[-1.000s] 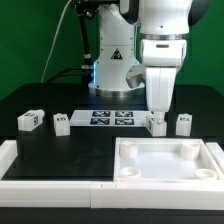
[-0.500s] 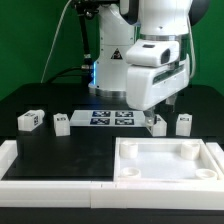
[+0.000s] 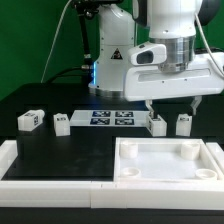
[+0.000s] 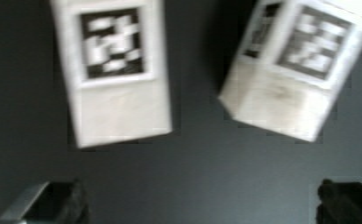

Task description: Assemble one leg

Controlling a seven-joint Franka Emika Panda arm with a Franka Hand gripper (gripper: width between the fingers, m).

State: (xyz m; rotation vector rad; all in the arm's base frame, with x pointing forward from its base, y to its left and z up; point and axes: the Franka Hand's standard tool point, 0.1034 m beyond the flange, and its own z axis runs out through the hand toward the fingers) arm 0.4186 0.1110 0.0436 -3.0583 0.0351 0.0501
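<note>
Exterior view first: the rig's thin flat white marker board [image 3: 112, 118] lies on the black desk [image 3: 80, 143], so I'll place everything off that.

Just beside the marker board, on the exterior view's right, is a small chunky white plastic peg with a black-and-white square tag. Call it the near leg [image 3: 157, 124]. A bit further out the same way is an identical one, the far leg [image 3: 184, 123]. The two are close but not touching.

On the marker board's other side, toward the exterior view's left, are two more pegs of the same kind. One spare leg [image 3: 61, 123] is right by the board and another spare leg [image 3: 31, 120] is further out.

The big white square tray-like tabletop [image 3: 168, 160] with round corner holes lies on the camera side of the marker board, shifted toward the exterior view's right.

The arm's two-finger gripper [image 3: 172, 103] hangs above the near leg and far leg, clear of both. Its fingers are spread wide and there's nothing between them.

Wrist view agrees: the dark fingertips [image 4: 53, 200] are far apart with only bare desk between them. Beyond them are two tagged pegs, one leg [image 4: 119, 70] and a second leg [image 4: 293, 65]. They're apart and angled differently. Can't tell which one is the near leg.
</note>
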